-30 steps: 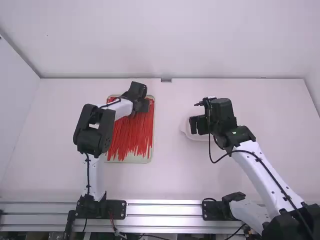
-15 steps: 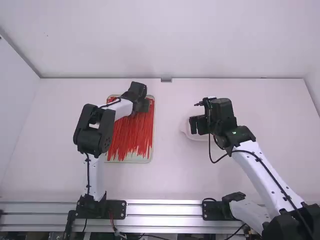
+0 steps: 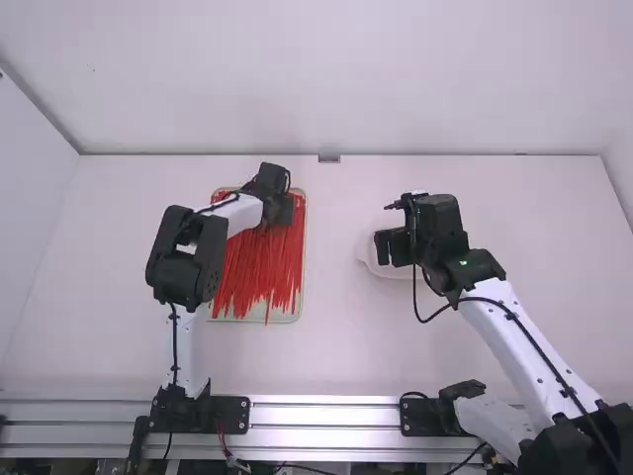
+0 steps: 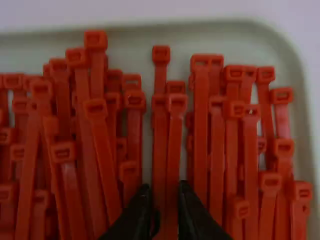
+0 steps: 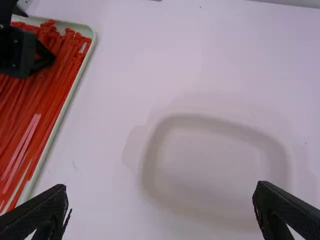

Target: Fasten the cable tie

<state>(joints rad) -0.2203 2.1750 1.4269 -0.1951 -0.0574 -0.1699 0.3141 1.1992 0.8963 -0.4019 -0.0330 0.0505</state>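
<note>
A pile of red cable ties (image 3: 259, 267) lies in a pale tray (image 3: 300, 259) left of the table's middle. My left gripper (image 3: 273, 201) is down at the far end of that pile. In the left wrist view its fingers (image 4: 142, 210) stand close together, shut on two red cable ties (image 4: 168, 145) a little below their heads, among the other ties (image 4: 235, 130). My right gripper (image 3: 394, 247) hangs open over a white shallow dish (image 3: 378, 267), and its fingers (image 5: 42, 207) spread wide above the dish (image 5: 215, 165), with nothing between them.
The tray's rim (image 4: 295, 65) curves just past the tie heads. In the right wrist view the tray (image 5: 75, 82) and the left gripper (image 5: 22, 50) show at the side. A side wall (image 3: 30, 178) borders the table on the left, and bare table lies around the dish.
The left gripper has hardly moved over the tray, and the ties under it have shifted a little. The right arm has kept still.
</note>
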